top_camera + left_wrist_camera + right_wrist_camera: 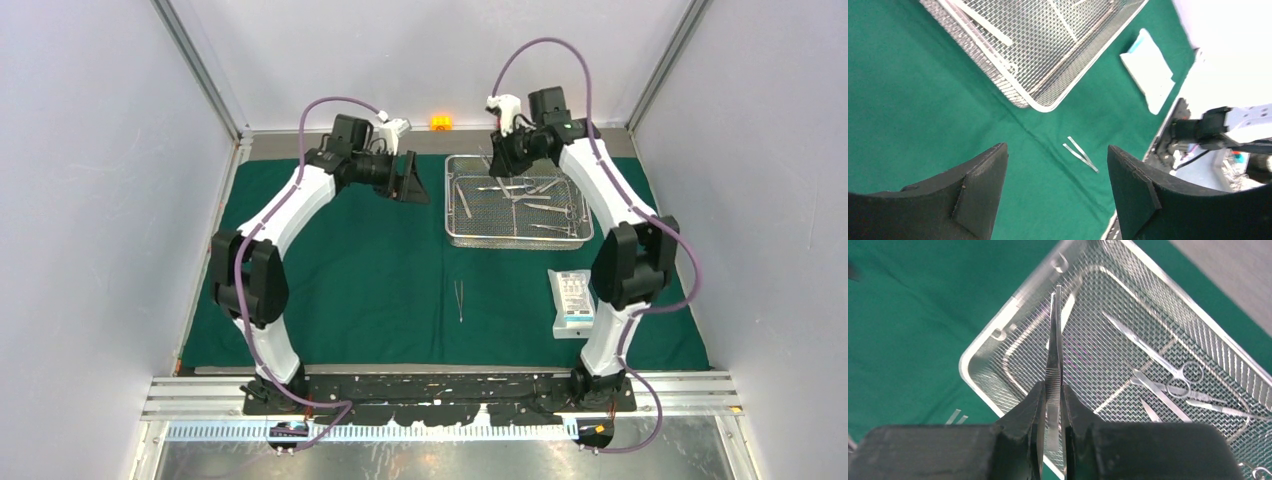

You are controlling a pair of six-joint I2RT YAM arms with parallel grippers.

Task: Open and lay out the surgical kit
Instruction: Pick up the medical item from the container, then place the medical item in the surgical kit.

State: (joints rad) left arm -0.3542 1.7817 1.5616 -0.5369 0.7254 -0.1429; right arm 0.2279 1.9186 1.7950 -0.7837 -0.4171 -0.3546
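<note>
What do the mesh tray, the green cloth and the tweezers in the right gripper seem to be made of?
Tray: shiny woven wire mesh, likely steel. Cloth: matte green fabric, softly creased. Tweezers: bright polished metal with a ribbed grip, probably steel.

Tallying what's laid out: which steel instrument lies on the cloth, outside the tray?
The tweezers, alone on the drape; the rest lie in the tray, bar the forceps pinched in the right claw.

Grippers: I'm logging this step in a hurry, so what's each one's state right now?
Left gripper: open, holding nothing.
Right gripper: shut on the forceps, above the tray.
</note>
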